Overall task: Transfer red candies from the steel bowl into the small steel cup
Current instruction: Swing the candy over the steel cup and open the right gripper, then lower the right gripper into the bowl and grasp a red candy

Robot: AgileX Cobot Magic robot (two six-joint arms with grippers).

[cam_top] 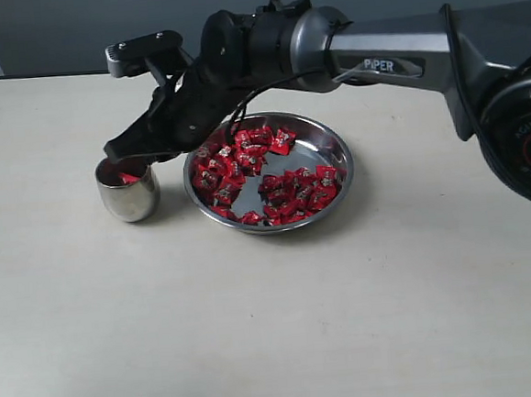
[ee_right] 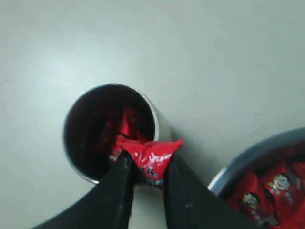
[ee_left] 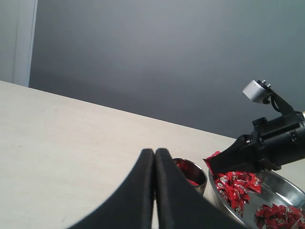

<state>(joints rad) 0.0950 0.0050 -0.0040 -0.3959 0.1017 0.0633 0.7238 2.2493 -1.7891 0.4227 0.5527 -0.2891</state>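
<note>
The right gripper (ee_right: 148, 164) clamps its jaws on one red candy (ee_right: 153, 151) above the small steel cup (ee_right: 161, 125) so that it can fall inside; the idle left gripper (ee_left: 155, 155) has its jaws together

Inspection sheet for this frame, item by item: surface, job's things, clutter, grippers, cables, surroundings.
Surface: plain beige tabletop.
Job's things: wide shallow steel bowl holding many red foil-wrapped candies; small rounded steel cup beside it, some red candies inside.
Clutter: nothing seen.
Grippers: right gripper shut on one red candy over the cup's rim; left gripper shut, empty.
Cables: thin dark cable by the right gripper's base.
Surroundings: grey wall.
</note>
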